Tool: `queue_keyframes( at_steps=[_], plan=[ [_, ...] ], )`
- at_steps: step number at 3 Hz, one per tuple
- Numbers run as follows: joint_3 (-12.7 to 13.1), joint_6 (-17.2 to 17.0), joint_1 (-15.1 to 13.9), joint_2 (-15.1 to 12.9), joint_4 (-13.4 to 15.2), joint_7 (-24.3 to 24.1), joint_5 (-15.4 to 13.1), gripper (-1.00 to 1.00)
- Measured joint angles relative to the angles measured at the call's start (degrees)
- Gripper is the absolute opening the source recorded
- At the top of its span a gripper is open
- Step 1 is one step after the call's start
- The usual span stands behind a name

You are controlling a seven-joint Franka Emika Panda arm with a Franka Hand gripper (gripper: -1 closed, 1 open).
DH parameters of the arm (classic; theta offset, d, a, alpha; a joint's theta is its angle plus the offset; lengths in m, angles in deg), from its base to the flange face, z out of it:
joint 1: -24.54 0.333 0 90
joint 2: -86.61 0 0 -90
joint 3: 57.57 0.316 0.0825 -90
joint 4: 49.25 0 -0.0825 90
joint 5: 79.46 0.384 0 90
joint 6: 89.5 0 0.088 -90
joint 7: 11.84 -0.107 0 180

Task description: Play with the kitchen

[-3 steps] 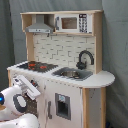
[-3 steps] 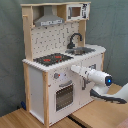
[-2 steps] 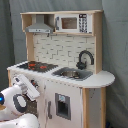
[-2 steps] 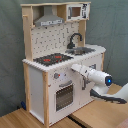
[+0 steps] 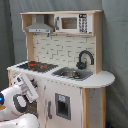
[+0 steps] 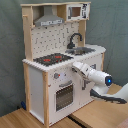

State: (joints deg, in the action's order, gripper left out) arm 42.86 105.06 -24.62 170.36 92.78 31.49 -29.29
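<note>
The kitchen (image 5: 70,102) (image 6: 36,87) is a tall white and light-wood toy. It has a black stovetop (image 5: 34,65) (image 6: 52,59), a grey sink (image 5: 70,74) and a black faucet (image 5: 84,57) (image 6: 75,39). A hood (image 6: 48,21) and a microwave (image 5: 70,23) sit on top. My gripper (image 5: 29,84) (image 6: 76,67) is at the kitchen's front panel, just under the counter edge. It is beside the knobs (image 6: 56,76) and above the oven door (image 6: 63,95). Nothing is seen in its hold.
A grey-green curtain (image 5: 117,50) hangs behind the kitchen. Light wooden boards (image 6: 30,120) lie in front of it. My white arm (image 6: 102,80) reaches in from the second exterior view's right, and its base (image 5: 20,120) fills the first exterior view's lower left.
The gripper has turned slightly in place at the kitchen's front panel. Nothing on the kitchen has moved.
</note>
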Motion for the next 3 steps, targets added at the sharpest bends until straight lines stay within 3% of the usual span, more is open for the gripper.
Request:
queue_keyframes(
  at_steps=[2,3],
  plan=[
    [0.0,0.0,0.0,-0.2,0.0,-11.5,0.1,-1.0],
    [0.4,-0.4,0.2,-0.3,-0.2,-13.2,0.1,-1.0]
  ],
)
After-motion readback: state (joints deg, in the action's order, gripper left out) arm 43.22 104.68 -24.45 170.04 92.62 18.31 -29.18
